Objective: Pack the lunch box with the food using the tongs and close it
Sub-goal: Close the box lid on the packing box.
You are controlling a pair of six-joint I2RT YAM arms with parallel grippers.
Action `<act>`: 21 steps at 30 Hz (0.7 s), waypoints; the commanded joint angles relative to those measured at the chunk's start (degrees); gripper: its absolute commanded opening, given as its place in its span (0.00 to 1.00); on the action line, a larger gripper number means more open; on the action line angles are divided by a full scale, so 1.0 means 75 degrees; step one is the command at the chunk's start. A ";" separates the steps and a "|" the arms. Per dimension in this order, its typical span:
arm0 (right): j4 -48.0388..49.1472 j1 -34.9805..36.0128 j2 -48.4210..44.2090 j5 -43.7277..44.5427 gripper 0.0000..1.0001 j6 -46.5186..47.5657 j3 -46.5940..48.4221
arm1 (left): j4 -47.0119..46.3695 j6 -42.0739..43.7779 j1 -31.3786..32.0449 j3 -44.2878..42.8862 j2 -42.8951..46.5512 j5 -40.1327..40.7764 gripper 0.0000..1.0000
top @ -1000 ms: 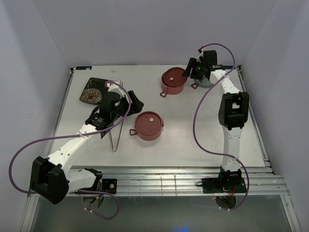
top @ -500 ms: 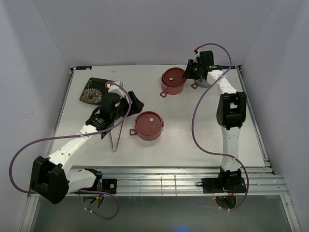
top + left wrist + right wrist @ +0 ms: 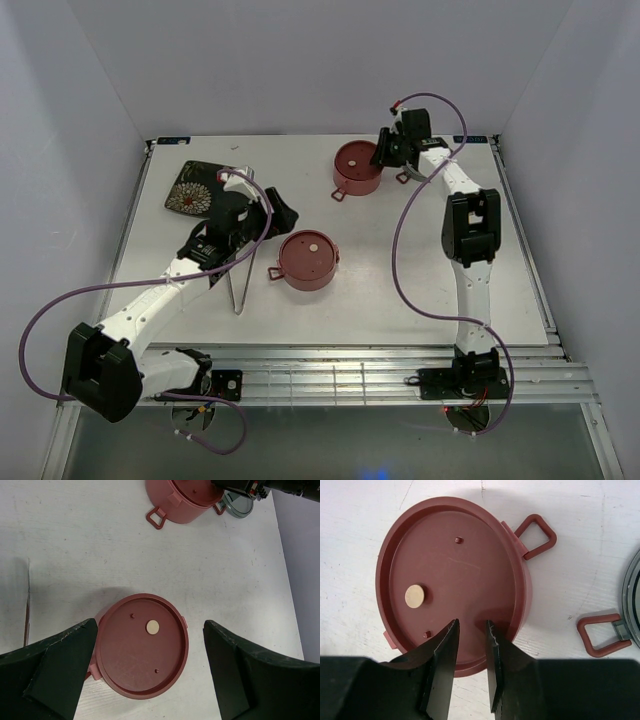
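Observation:
The lunch box stands apart as two dark-red bowls, each under a flat red lid. The near bowl (image 3: 308, 260) (image 3: 142, 645) lies below my left gripper (image 3: 272, 214) (image 3: 150, 672), whose jaws hang wide open and empty above it. My right gripper (image 3: 384, 150) (image 3: 471, 627) hovers over the right rim of the far bowl (image 3: 358, 167) (image 3: 452, 577); its jaws stand a narrow gap apart with nothing between them. The silver tongs (image 3: 238, 305) lie on the table left of the near bowl. The food is out of view.
A dark patterned square plate (image 3: 192, 187) sits at the back left, partly behind my left arm. The grey metal top lid (image 3: 238, 506) (image 3: 633, 605) lies right of the far bowl. White walls close in the table on three sides.
My right gripper has moved left from beside the grey lid to over the far bowl, and its jaws have narrowed. The left arm has not moved.

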State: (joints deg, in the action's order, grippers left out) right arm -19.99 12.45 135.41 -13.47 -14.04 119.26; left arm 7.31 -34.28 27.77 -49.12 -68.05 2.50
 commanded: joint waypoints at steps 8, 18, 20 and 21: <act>0.3597 0.0227 -0.1099 -0.0126 0.30 0.0478 -0.1475 | -0.0423 -0.0128 0.0012 0.0093 0.0109 -0.0298 0.98; 0.2317 0.0414 0.0683 -0.0007 0.33 0.0431 0.0024 | -0.0717 -0.0187 0.0024 0.0315 -0.0043 -0.0322 0.98; 0.2034 0.0461 0.0765 -0.0101 0.34 0.0478 -0.0046 | -0.0705 -0.0163 0.0024 0.0327 -0.0090 -0.0322 0.98; 0.1684 0.0461 0.0788 -0.0287 0.35 0.0478 -0.0058 | -0.0705 -0.0140 0.0024 0.0339 -0.0102 -0.0322 0.98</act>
State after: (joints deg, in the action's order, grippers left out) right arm -0.64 15.44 140.18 -14.17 -11.66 117.64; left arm 3.77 -35.42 27.86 -47.18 -68.75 0.80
